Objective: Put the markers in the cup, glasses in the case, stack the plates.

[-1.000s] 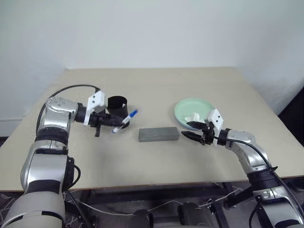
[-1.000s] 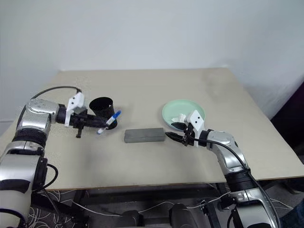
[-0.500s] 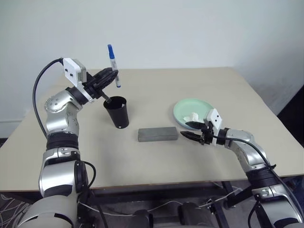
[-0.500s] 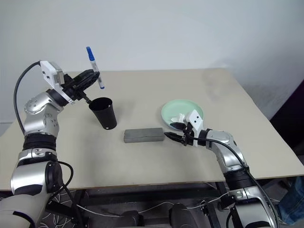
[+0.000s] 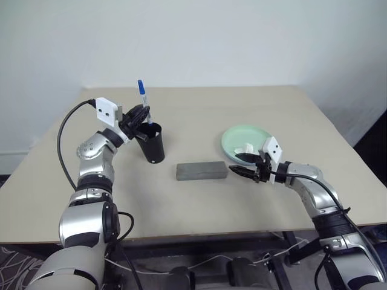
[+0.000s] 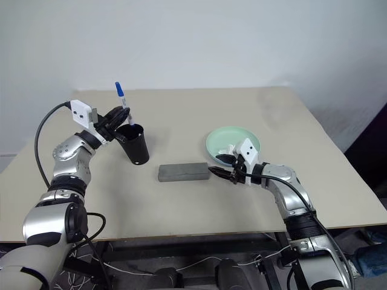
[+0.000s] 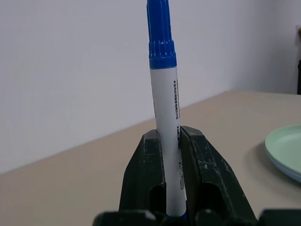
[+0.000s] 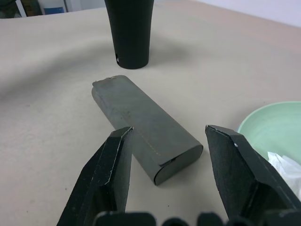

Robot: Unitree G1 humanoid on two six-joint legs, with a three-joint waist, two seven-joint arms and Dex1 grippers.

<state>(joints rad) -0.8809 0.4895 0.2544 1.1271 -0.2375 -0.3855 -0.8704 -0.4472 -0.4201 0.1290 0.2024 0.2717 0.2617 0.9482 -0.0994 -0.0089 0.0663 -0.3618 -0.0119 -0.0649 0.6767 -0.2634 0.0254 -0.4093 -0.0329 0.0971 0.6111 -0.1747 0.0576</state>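
Because I want the marker [image 7: 165, 122] to drop in blunt end first, I have the left gripper [image 5: 140, 114] clamped on it upright over the cup [image 5: 150, 142] at ten o'clock, while the right gripper [image 8: 169, 165] waits, fingers apart, beside the case [image 5: 202, 171] mid-table.

Cup [image 5: 150, 142] stands toward the table's [image 5: 199, 199] left edge; case [image 5: 202, 170] lies at centre; plate [image 5: 245, 141], holding a tissue [image 5: 245, 148], sits toward the right edge.

matt grey case [image 8: 146, 125] — glossy mint plate [image 5: 242, 140]
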